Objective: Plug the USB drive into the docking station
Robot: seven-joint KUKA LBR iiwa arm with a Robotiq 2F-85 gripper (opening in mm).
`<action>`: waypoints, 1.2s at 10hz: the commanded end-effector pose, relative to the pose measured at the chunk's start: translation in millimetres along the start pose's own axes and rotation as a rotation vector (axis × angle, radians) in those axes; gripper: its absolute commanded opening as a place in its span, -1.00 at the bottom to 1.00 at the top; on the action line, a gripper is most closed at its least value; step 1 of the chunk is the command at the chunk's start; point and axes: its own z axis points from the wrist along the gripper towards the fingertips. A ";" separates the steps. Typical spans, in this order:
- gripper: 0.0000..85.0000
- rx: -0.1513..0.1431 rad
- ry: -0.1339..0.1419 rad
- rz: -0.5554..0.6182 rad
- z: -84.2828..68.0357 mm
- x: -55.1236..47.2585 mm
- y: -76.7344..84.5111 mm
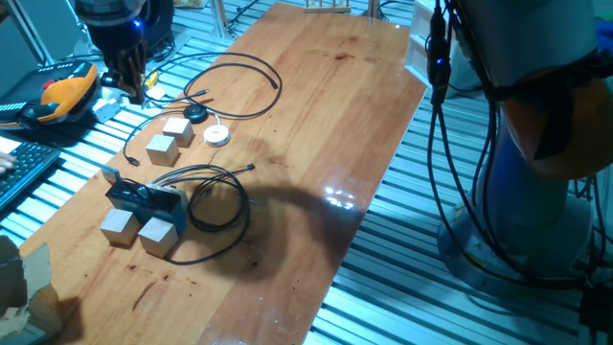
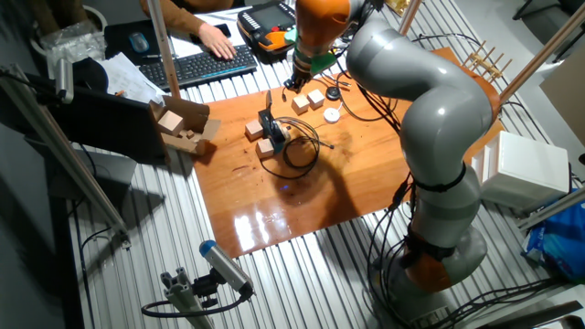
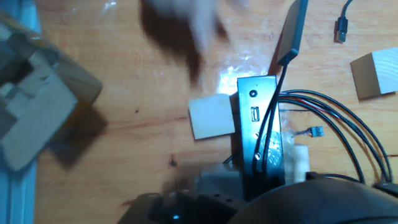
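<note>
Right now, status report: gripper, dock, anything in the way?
Gripper raised, away from dock, jaws unclear. Dock between wooden blocks. Looped cable beside it.

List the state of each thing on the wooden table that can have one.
Flat black docking station: propped on edge, pale wooden cubes against it.
Small grey-blue USB drive: at the station's end, sticking out; seating unclear.
Thin black cable: looped, lying loose.
Two-finger gripper: raised away from the station; jaws unclear.

No legible text, seemingly, anywhere.
</note>
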 end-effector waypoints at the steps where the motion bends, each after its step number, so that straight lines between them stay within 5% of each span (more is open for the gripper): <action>1: -1.00 0.000 0.000 0.000 1.1 -0.7 0.7; 12: -1.00 -0.028 0.015 -0.011 4.0 -3.2 0.2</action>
